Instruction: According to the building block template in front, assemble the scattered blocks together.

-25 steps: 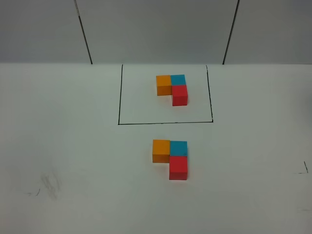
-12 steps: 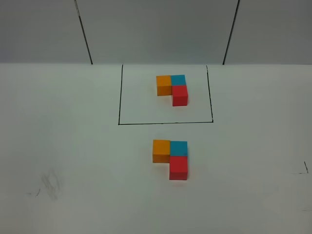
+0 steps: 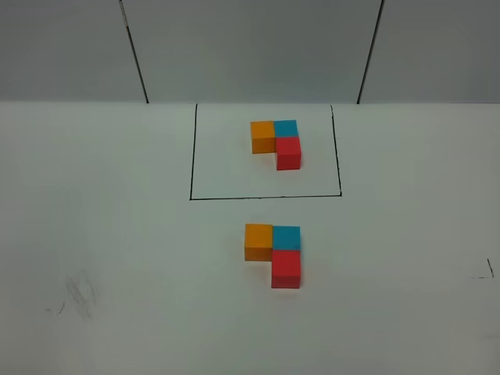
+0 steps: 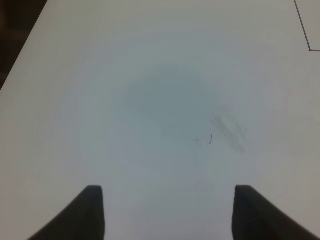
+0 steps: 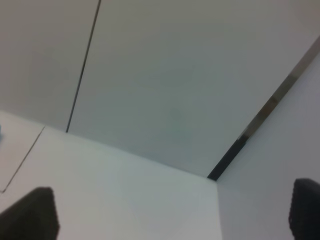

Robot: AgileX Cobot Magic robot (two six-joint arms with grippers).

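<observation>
Only fingertips are seen. Left gripper: two dark, near-black fingers, blunt squared tips, widening toward the base, matte and unmarked. Right gripper: two dark, rounded finger ends, blurred. No cables, screws or markings can be made out.

Even soft light, faint shadows, wrist views blurred

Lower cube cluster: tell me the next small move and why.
Probably none beyond keeping both arms back. The lower orange, blue and red cubes already touch in the same L as the outlined template, and both grippers, left and right, have their jaws open and hold nothing.
</observation>
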